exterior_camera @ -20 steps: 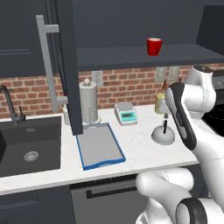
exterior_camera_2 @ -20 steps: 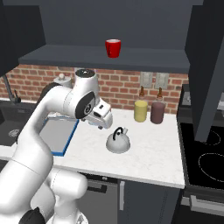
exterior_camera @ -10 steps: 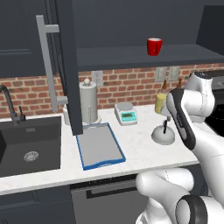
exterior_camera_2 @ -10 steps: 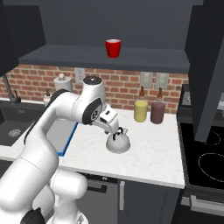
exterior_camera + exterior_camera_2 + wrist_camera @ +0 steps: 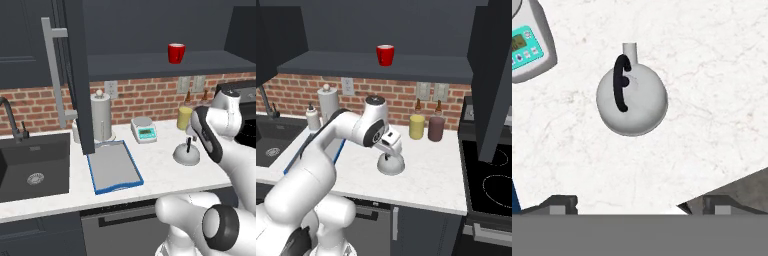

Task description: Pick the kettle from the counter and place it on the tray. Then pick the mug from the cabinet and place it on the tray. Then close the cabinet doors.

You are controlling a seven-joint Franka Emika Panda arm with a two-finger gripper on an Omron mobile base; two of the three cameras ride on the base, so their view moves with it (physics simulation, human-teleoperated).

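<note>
White arm bent low — jaws wide above kettle point(image 5: 632, 100).

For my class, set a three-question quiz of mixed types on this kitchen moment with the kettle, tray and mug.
1. True or false: the kettle already sits on the tray.
2. Where is the red mug? A) counter B) cabinet shelf C) sink
3. Fill in: the gripper hangs above the kettle with its fingers ____.

Key: 1 false, it stands on the marble counter; 2 B; 3 open.
</note>
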